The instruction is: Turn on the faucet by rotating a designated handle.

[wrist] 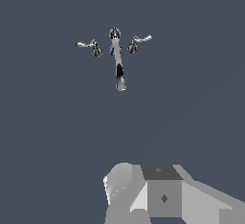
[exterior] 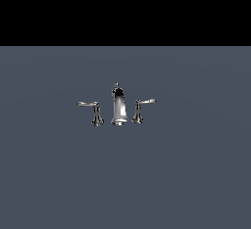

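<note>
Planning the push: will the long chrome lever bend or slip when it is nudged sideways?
The handle looks like rigid metal, so it will probably swing about its flared base rather than bend. Its polished, thin arm may let a gripper slide off, so pushing near the tip seems riskier.

Glossy chrome faucet (exterior: 118, 104) stands on a smooth matt grey surface (exterior: 196, 174).
</note>
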You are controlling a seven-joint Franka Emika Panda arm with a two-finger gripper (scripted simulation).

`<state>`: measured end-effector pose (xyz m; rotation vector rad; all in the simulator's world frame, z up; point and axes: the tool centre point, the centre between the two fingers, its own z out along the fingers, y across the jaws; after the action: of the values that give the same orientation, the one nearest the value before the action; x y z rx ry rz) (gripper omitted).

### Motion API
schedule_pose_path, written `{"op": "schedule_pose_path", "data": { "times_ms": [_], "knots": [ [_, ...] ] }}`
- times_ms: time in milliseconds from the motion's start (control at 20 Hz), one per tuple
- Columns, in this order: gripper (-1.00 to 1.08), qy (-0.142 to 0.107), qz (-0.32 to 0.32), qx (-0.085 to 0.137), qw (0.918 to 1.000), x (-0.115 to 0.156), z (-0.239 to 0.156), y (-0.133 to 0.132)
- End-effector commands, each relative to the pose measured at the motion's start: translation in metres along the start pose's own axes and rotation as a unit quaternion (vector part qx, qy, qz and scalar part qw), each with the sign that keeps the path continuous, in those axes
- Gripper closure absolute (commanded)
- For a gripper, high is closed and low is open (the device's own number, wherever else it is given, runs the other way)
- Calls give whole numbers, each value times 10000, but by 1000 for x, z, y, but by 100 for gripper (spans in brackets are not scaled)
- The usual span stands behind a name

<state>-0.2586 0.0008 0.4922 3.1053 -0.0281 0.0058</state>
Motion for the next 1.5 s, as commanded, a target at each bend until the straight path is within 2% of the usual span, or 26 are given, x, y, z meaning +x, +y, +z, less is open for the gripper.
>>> {"op": "schedule_pose_path", "data": {
  "times_ms": [0,400,850,1150,1450],
  "knots": [
    [108,0,0,0,10000,0,0,0],
    [108,-4,160,3,9999,2,8,-8],
    [108,-18,727,14,9974,12,39,-34],
    [108,-33,1308,27,9914,26,70,-60],
    [108,-48,1909,44,9816,43,102,-86]
  ]
}}
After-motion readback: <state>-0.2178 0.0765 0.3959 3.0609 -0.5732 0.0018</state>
